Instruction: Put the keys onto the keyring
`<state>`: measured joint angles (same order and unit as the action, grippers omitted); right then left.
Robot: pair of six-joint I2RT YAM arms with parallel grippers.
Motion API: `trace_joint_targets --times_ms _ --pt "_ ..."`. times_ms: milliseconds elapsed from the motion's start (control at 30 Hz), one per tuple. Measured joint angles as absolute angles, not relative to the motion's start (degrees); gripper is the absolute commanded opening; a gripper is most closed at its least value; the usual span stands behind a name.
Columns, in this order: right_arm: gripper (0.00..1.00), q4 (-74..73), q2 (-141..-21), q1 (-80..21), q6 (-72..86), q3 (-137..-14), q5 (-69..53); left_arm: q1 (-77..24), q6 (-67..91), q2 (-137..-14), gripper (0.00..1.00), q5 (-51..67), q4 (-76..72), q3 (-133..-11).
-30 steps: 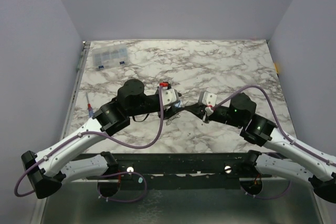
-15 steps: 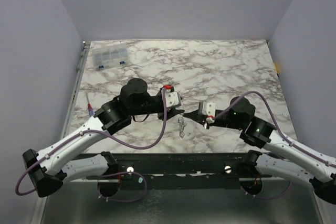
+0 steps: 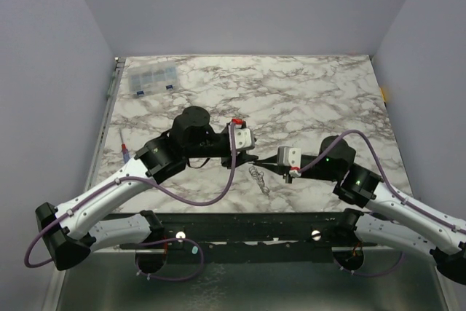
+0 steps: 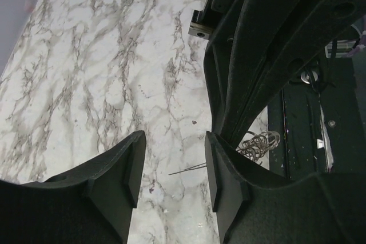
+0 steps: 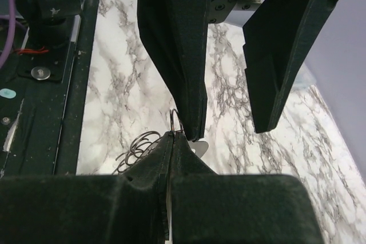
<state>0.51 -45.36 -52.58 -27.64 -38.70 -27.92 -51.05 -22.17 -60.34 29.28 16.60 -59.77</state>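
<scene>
Compared with half a second earlier, both grippers had shifted a little toward the near edge. The keyring [image 3: 260, 180], a tangle of thin pale whitish-grey wire loops, had moved with them and now trailed diagonally instead of straight down.

In the overhead view the keyring sat just off the right gripper's tips, over the white marble-patterned tabletop [image 3: 313, 92], near the front middle. The pictures did not settle whether its lower end touched the surface. The left gripper [image 3: 244, 158] was just above and to the left of it, close to the right gripper.

The right wrist view showed the right gripper's black fingers [image 5: 154, 164] pressed together, pinching a thin wire loop that poked out at their tips. More pale loops curled below and to the left of them. A small pale flat piece [image 5: 199, 148] lay just beside the tips. Whether it was a key could not be told, and no single key could be picked out of the bundle.

The left gripper's jaws were about half open with nothing held between them, as its own wrist view showed. In that view the wire loops lay to the right, beyond its right finger.

A clear plastic compartment box [image 3: 151, 78] stood at the far left corner of the table, well apart from both arms.
</scene>
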Motion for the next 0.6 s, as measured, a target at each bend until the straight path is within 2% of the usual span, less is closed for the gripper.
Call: trace_joint_targets --times_ms 600 --pt "0.01 0.12 -43.72 -52.58 -29.21 -38.7 -26.26 -51.0 -22.31 -57.74 0.56 29.34 18.33 -62.59"
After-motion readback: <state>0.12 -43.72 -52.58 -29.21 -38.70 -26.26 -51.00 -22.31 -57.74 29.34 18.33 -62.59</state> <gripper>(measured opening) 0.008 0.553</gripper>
